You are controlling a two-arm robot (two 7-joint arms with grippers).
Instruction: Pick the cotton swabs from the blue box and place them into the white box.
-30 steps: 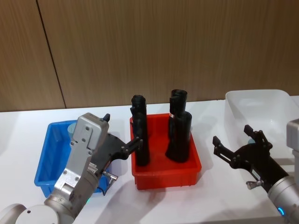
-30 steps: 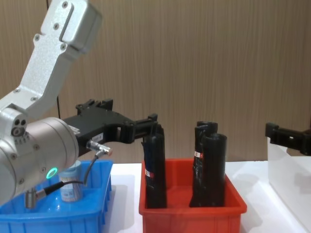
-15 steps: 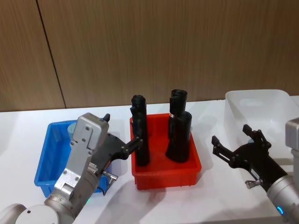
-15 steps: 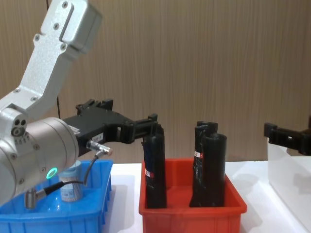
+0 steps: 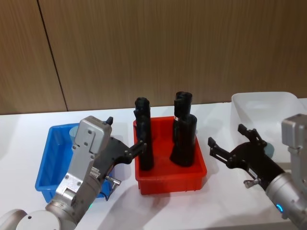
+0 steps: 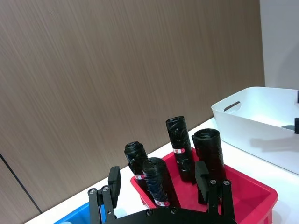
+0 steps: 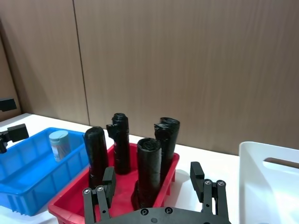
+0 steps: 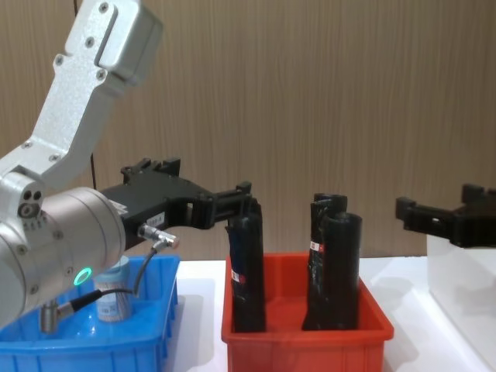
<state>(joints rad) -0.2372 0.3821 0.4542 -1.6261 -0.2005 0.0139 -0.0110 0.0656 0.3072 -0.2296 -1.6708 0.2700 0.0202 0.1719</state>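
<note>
- The left gripper [image 5: 125,133] hangs over the 3 o'clock edge of the blue box [image 5: 48,165]. Its claw is spread apart with nothing in it, and one fingertip is just beside a black roll [image 5: 145,153].
- One jar of cotton swabs [image 7: 59,144] stands upright in the blue box, toward its far end.
- The right gripper [image 5: 226,136] floats between the red bin [image 5: 170,184] and the white box [image 5: 261,101], claw also apart and empty.
- The blue box sits at 9 o'clock of the red bin and the white box at 3 o'clock.

Glossy plastic blue box [image 5: 46,160], translucent white box [image 5: 266,106], matt wood-grain wall [image 5: 168,43].
</note>
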